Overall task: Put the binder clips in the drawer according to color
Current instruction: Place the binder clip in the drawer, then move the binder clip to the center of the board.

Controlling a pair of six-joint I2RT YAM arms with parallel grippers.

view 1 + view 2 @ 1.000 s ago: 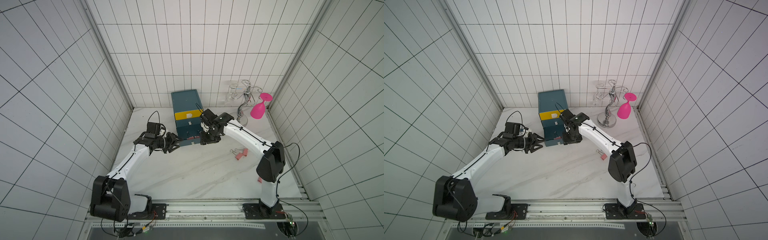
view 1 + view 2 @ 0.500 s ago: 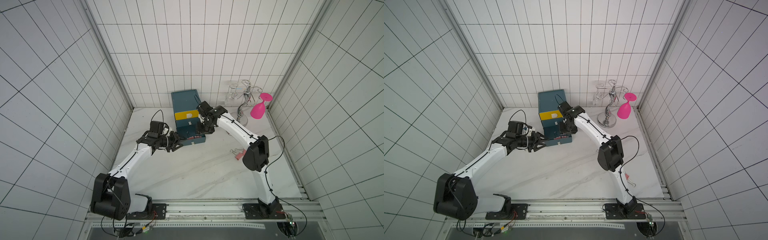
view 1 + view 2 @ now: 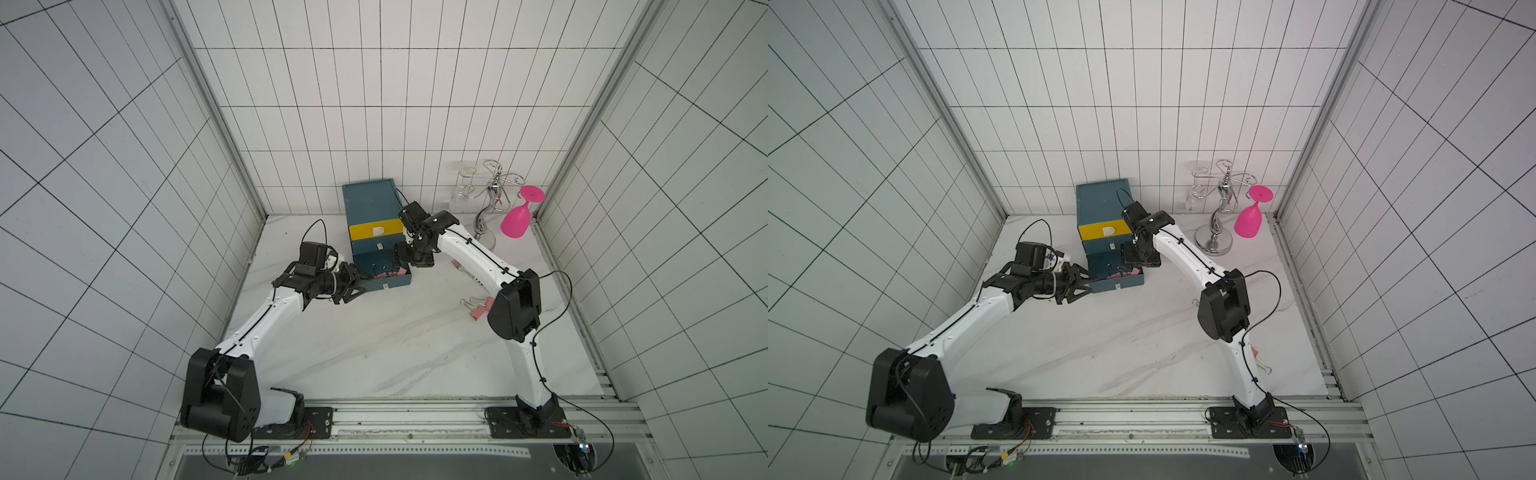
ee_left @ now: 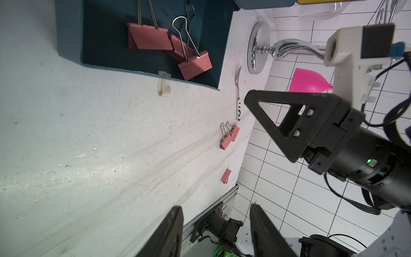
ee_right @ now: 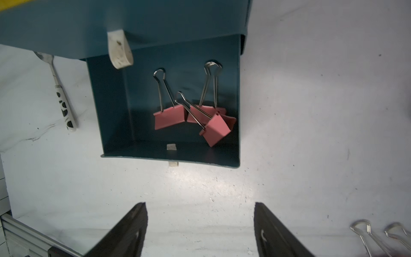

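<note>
When reading a top view as a clock, twelve at the back wall, start with the table point(image 3: 374, 353), mostly bare. At twelve, against the wall, find the cabinet point(image 3: 370, 201): top drawer point(image 3: 365, 232), yellow, shut; middle drawer point(image 3: 368, 251) shut as well; contents of both hidden. Below those, see the drawer point(image 3: 401, 282) pulled out toward six. At two, note a rack point(image 3: 490, 199) with a pink glass point(image 3: 517, 218) hung on it.

Over the drawer's three-o'clock wall, find the right gripper point(image 3: 410, 261), aimed down; by its wrist view, fingers spread wide with nothing between. Just beside the drawer's seven-o'clock corner, find the left gripper point(image 3: 362, 284); by its wrist view, fingers parted partway, likewise empty; whether touching the drawer, cannot tell.

At three to four from the right gripper, partly under that forearm, mind a fork point(image 4: 238, 98).

Inside the drawer, count three pink clips point(image 5: 170, 120), bunched toward the four-o'clock corner, handles mostly toward twelve, one tilted on its neighbour. No teal or blue ones in view.

Out on the table, find a pair point(image 3: 480, 311), pink, touching each other, at four from the right gripper, just beside that arm's elbow; long axis from ten to four, handles at ten. Farther out the same way, spot a single clip point(image 4: 226, 175), pink again. Judged from this: right arm much the nearer, so probably swing that gripper out toward four, past the fork, fingers set across the pair's axis.
</note>
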